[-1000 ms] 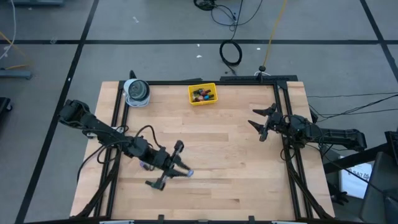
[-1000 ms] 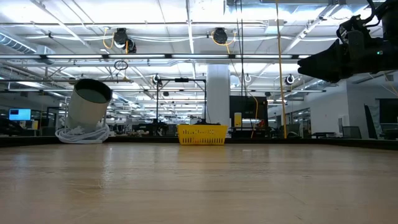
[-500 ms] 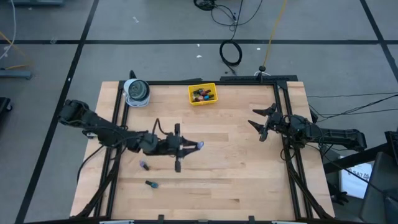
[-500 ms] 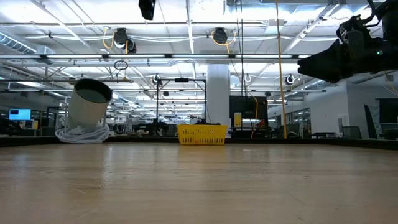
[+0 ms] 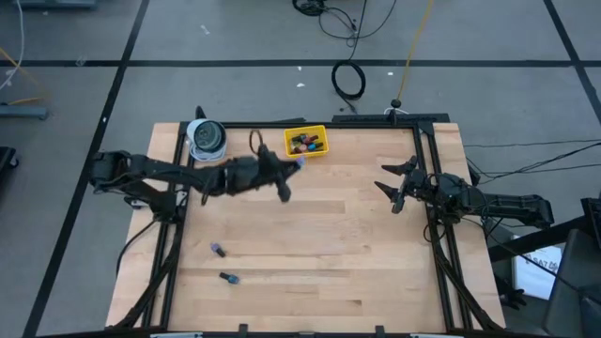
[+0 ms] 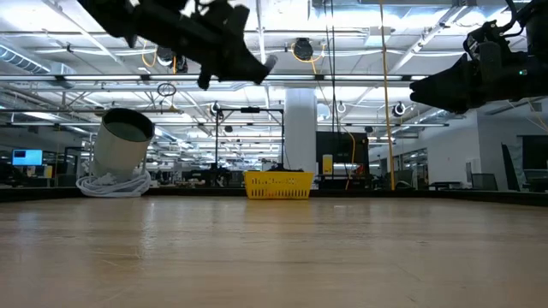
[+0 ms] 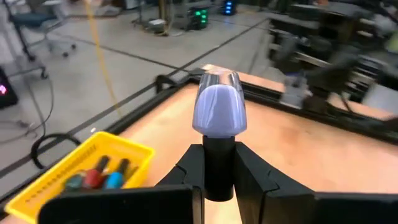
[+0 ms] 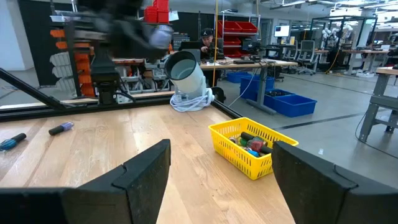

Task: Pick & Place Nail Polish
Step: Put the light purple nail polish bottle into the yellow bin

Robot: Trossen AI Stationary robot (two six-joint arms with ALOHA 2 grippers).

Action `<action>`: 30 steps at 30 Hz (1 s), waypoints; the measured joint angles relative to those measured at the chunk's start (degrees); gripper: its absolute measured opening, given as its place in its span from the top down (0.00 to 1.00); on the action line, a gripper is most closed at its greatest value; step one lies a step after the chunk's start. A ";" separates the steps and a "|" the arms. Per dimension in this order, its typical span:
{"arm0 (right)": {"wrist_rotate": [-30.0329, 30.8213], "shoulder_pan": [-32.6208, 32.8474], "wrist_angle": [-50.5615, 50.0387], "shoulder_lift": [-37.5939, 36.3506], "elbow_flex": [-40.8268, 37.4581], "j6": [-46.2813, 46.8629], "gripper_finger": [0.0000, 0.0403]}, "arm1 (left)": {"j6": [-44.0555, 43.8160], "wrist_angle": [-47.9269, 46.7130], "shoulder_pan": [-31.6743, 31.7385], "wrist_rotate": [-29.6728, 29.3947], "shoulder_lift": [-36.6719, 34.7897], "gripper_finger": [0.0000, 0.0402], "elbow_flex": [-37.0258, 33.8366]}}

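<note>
Nail polish is the thing to move: a small bottle with a pale lilac body and a dark cap [image 7: 219,134] sits clamped by its cap between the two dark fingers of the left gripper [image 7: 219,180], the coloured body pointing forward. From above, this left gripper [image 5: 282,174] hangs over the far part of the pale wooden desk [image 5: 357,253], just beside the yellow rectangular tray [image 5: 306,143], and the lilac bottle [image 5: 299,161] shows at its tip, near the tray's front edge. The bottle is carried in the air and touches nothing else.

On the near left part of the desk two more small bottles lie on their sides, one with a purple body [image 5: 218,250] and one with a blue-green body [image 5: 227,277], well apart from the tray. The right gripper [image 5: 398,185] waits at the right edge of the desk with its fingers spread open and nothing between them.

Farther back, the tray already holds several bottles, red, blue and dark [image 7: 99,176]. Beside it, at the far left corner, stands the white cylindrical housing with a dark open end and a white cord coiled at its base.

The step in hand seems to be bringing the bottle over the tray to release it. To do it well, I think the left gripper should go fully past the tray's wall, so the bottle is over the inside and not over the rim. It should then come lower before it opens, because a bottle dropped from high may bounce out or knock the ones already lying there.
</note>
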 joint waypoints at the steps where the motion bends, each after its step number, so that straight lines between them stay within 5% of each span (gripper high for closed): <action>1: 0.00 -0.02 0.00 0.01 0.00 -0.01 0.34 | -0.59 0.00 1.82 1.35 0.00 0.91 0.00; 13: 0.00 0.00 0.01 0.02 -0.01 -0.02 0.34 | 0.55 -2.51 16.28 10.23 7.48 0.91 3.58; 24: 0.00 0.00 0.00 0.02 -0.01 -0.02 0.34 | 4.84 -28.23 21.81 11.27 31.10 0.91 29.40; 30: 0.00 0.00 0.00 0.02 0.00 -0.01 0.34 | 5.94 -36.46 22.27 11.30 36.81 0.91 38.52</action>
